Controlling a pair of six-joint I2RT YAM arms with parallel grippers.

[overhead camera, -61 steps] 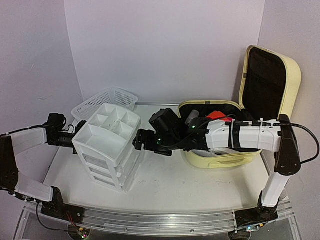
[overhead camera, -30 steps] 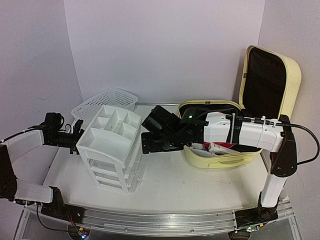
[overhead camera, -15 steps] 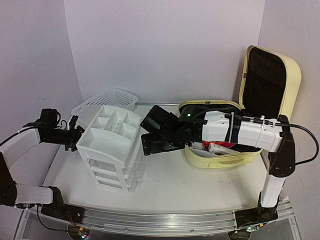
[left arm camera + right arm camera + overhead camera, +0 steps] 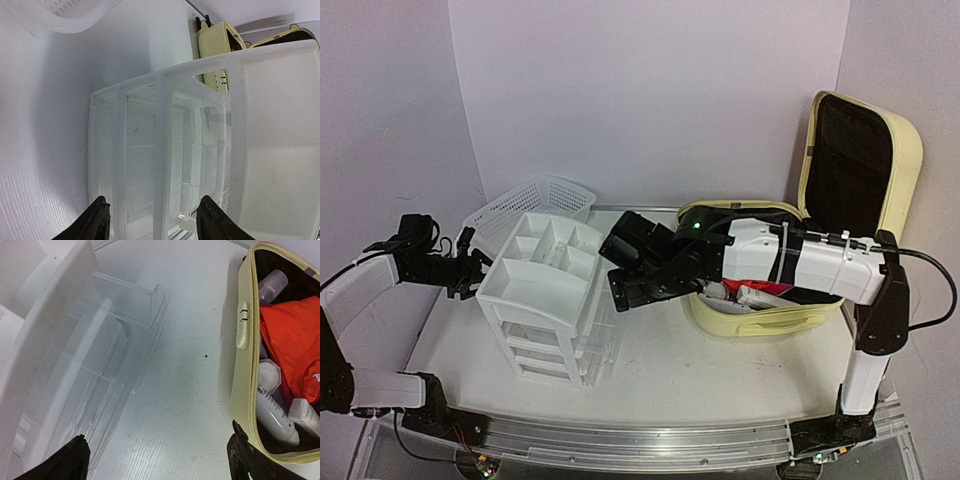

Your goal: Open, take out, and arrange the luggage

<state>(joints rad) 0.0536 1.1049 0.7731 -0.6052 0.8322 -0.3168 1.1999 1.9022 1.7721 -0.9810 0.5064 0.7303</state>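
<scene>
luggage (image 4: 775,318): right side of the top view, on the surface (image 4: 700,370); open, with the lid (image 4: 905,165) upright on its right side, black lining visible.
inside the luggage: red cloth (image 4: 287,340), white tubes (image 4: 275,410), one clear bottle (image 4: 272,285).
drawer organizer (image 4: 545,290): left of centre, apart from the luggage.
basket (image 4: 525,200): upper left, just behind the drawer organizer.
left gripper (image 4: 470,272): just beside the left top edge of the drawer organizer; jaws partly apart, holding nothing.
right gripper (image 4: 620,285): centre, between drawer organizer and luggage, over bare surface; jaws wide, empty.
</scene>
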